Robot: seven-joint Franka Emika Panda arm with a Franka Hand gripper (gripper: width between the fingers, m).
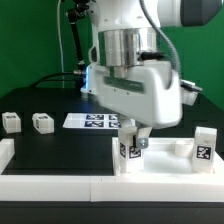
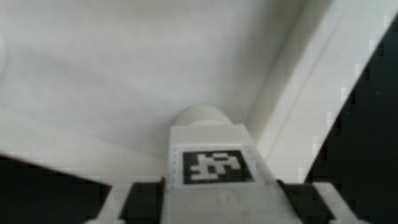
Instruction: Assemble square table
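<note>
1. The square table is only partly built: its slab [image 1: 165, 160] lies hollow face up at the near edge of the desk [image 1: 50, 145], toward the exterior view's right, so the leg sockets face me.
2. My hand [image 1: 134, 135] is closed on one leg [image 1: 130, 151], pinching its sides with the tagged face outward. I hold it upright so it meets the slab squarely.
3. In the wrist view the leg's rounded tip sits just beside the rim [image 2: 294, 75], in a corner of the hollow. I judge this to be the screwing step. Whether the tip is already fully in its hole, I cannot tell.
4. Another leg [image 1: 205, 146] stands upright at the slab's corner on the exterior view's right. Whether it is fastened, I cannot tell.
5. Two spare legs [image 1: 11, 122] [image 1: 42, 122] wait on the desk at the exterior view's left, well apart from the slab, beside the marker board [image 1: 95, 121].
6. The next move probably calls for turning the leg while keeping it upright, since a tilted leg could jam against the rim.
</note>
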